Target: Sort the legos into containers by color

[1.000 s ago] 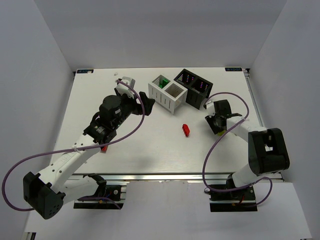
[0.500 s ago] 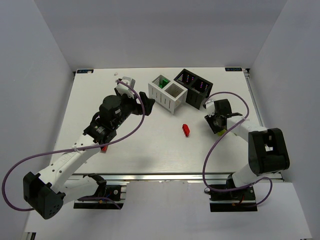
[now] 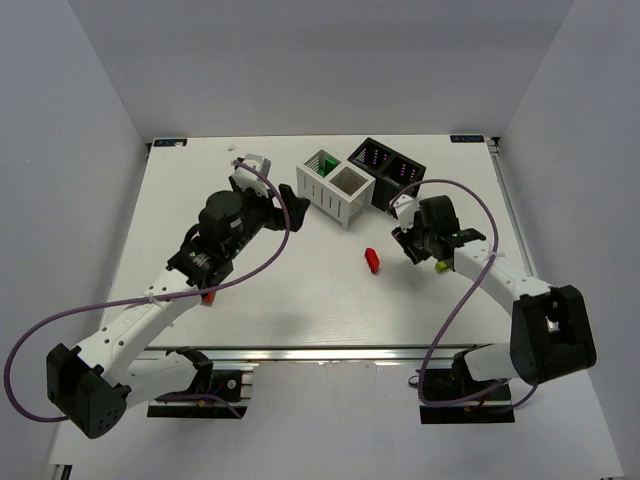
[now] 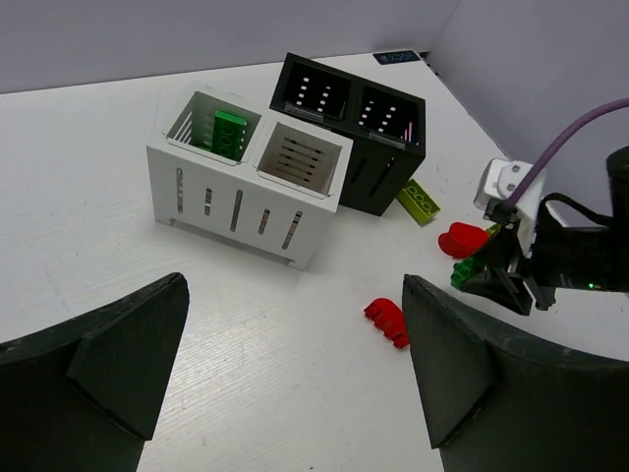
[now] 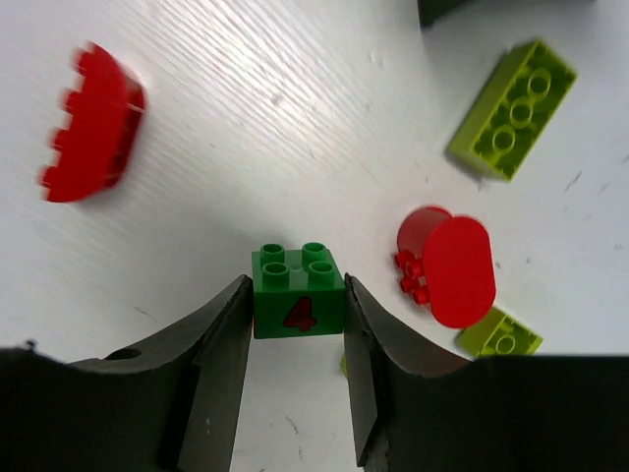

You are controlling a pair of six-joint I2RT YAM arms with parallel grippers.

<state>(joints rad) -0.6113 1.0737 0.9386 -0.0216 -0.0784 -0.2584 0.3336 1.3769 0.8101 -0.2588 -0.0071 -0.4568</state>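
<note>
Brick dark green, four-studded, red "4".

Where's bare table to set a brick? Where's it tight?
Bare: strip between the red brick and the table's near edge. Crowded: before the black bin, yellow-green bricks and a rounded red piece ring the right fingers gripping a green brick.

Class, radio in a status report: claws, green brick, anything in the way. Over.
Left claw open, by white bin. Right claw shut on green brick. Red brick close beside it; way to bin looks open.
</note>
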